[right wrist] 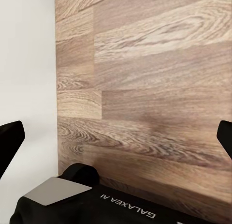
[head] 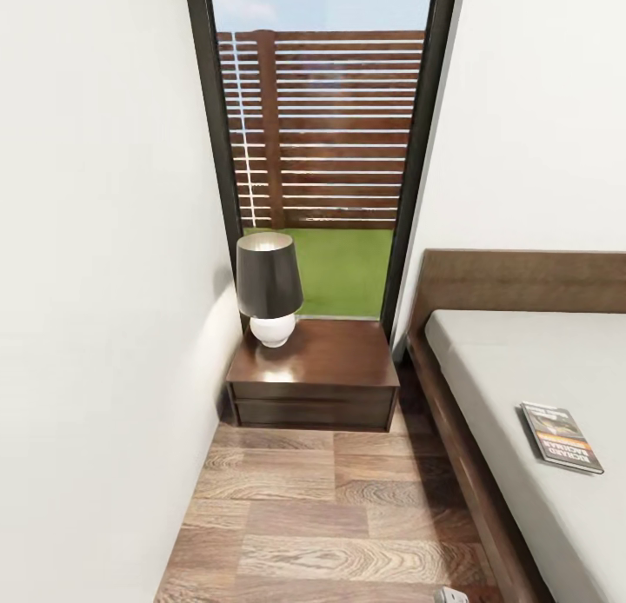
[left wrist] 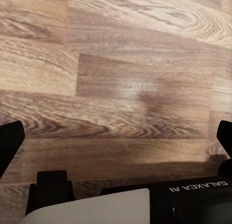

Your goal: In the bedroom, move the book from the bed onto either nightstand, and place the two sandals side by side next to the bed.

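Wood-grain nightstand (head: 335,360) beside off-white bed (head: 539,386) bearing thin book (head: 561,436)

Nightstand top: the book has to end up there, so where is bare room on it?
The nightstand is bare across its front and the side toward the bed. The lamp crowds the back corner by the wall. The book lies on the mattress near the bed's edge.
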